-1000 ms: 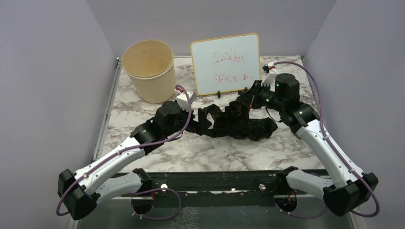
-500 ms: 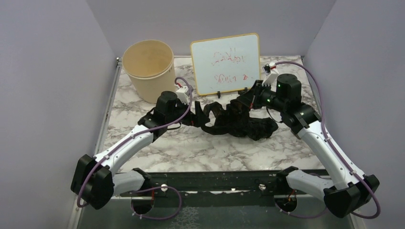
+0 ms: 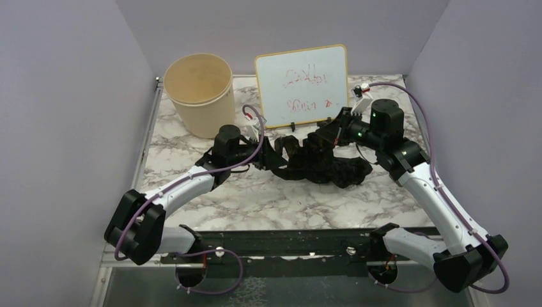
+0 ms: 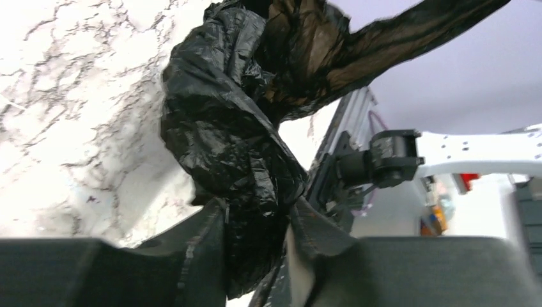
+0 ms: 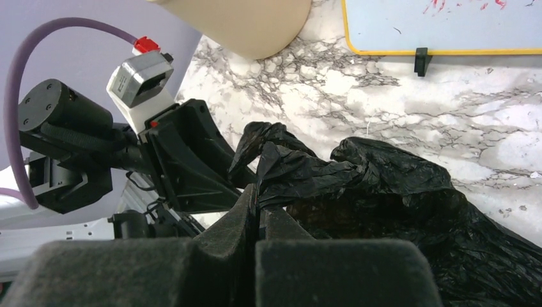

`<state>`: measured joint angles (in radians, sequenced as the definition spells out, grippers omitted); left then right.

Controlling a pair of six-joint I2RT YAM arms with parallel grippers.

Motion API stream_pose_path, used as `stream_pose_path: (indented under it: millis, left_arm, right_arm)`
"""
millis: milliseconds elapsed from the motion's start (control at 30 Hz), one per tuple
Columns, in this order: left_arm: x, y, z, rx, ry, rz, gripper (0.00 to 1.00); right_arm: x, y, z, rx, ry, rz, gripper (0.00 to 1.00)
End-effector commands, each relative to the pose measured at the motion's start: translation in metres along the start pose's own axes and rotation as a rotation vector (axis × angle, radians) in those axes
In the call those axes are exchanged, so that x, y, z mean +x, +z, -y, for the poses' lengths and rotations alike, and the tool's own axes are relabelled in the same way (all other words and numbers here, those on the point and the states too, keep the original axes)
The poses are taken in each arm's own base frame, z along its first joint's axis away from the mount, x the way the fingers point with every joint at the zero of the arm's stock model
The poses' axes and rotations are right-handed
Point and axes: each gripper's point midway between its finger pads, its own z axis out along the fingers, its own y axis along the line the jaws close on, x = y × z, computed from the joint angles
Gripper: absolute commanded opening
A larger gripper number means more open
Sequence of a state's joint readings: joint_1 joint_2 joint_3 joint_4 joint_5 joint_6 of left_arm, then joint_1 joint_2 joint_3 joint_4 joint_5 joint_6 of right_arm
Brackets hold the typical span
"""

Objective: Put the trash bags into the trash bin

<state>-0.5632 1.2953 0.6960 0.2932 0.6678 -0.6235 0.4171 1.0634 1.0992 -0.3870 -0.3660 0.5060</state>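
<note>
Clamping the crumpled trash bag (image 3: 326, 167) from either end, left claw (image 4: 259, 211) and right claw (image 5: 257, 198) alike

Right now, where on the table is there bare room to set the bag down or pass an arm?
Widest bare marble: between the trash bag and the near rail. A smaller patch lies in front of the trash bin, left of the left arm. Crowded: from the whiteboard to the bag.
</note>
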Motion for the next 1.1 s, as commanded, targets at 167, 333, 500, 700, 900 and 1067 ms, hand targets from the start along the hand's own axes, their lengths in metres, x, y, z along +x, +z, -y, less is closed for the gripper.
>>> stream_pose_path:
  millis: [167,333,500,700,900,1067]
  left_arm:
    - [0.002,0.015,0.018,0.093,0.011,-0.015,0.21]
    - [0.0,0.015,0.021,0.094,0.022,-0.004,0.22]
    - [-0.003,0.014,0.022,0.087,0.024,0.009,0.38]
    - [0.005,0.018,0.022,0.098,0.018,-0.015,0.31]
    - [-0.002,0.018,0.037,0.143,0.052,-0.003,0.02]
    - [-0.018,0.007,0.056,0.162,0.083,0.057,0.0]
  right_arm:
    - [0.004,-0.004,-0.006,-0.038,0.009,0.016,0.01]
    - [0.008,-0.004,-0.003,-0.036,0.028,0.018,0.0]
    - [0.013,-0.005,-0.005,-0.046,0.038,0.002,0.01]
    - [0.007,-0.007,-0.011,-0.064,0.036,0.018,0.01]
    - [0.015,-0.004,-0.007,-0.059,0.056,-0.011,0.02]
    - [0.037,-0.001,0.003,-0.043,0.101,-0.068,0.18]
